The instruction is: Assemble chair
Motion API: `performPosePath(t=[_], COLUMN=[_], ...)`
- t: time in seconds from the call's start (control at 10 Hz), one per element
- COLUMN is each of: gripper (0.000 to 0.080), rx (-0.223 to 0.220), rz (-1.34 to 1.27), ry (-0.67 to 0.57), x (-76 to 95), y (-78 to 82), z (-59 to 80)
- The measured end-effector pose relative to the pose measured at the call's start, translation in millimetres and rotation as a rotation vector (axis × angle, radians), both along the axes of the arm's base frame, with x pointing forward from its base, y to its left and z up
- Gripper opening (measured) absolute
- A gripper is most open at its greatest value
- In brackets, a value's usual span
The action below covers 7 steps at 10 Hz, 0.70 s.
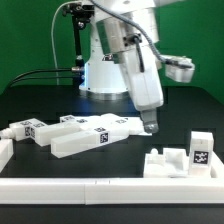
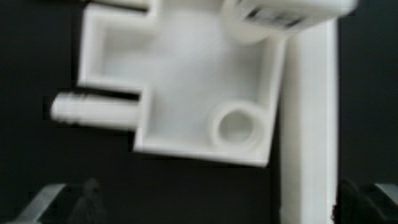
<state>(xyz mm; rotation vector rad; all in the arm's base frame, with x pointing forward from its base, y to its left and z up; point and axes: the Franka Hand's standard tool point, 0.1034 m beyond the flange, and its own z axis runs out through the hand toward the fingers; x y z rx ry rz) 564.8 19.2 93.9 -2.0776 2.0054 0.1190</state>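
Several white chair parts with black marker tags lie in a loose group [image 1: 88, 134] at the exterior view's left. My gripper [image 1: 150, 124] hangs low to the right of that group, fingers down. In the wrist view a flat white part [image 2: 178, 85] with a round hole [image 2: 237, 125] and a short peg [image 2: 89, 106] lies below the gripper [image 2: 217, 205]. A long white bar [image 2: 311, 130] runs beside it and passes between the fingers, close to one dark fingertip [image 2: 377, 205]. The jaws stand wide apart and hold nothing.
Another white part with an upright tag [image 1: 184, 158] stands at the exterior view's right. A white rail [image 1: 110, 188] runs along the table's front edge, with a white piece [image 1: 5, 150] at its left end. The arm's base [image 1: 105, 75] stands behind.
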Motion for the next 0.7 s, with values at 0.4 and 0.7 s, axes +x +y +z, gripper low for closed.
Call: performPosePath(t=[0.4,0.7], gripper=[0.0649,0.0649], rx=[-0.009,-0.014], rz=[0.046,0.063], ry=[-0.018,-0.013], x=[-20.2,-22.3], y=[-37.6,-39.2], z=[14.4,9.8])
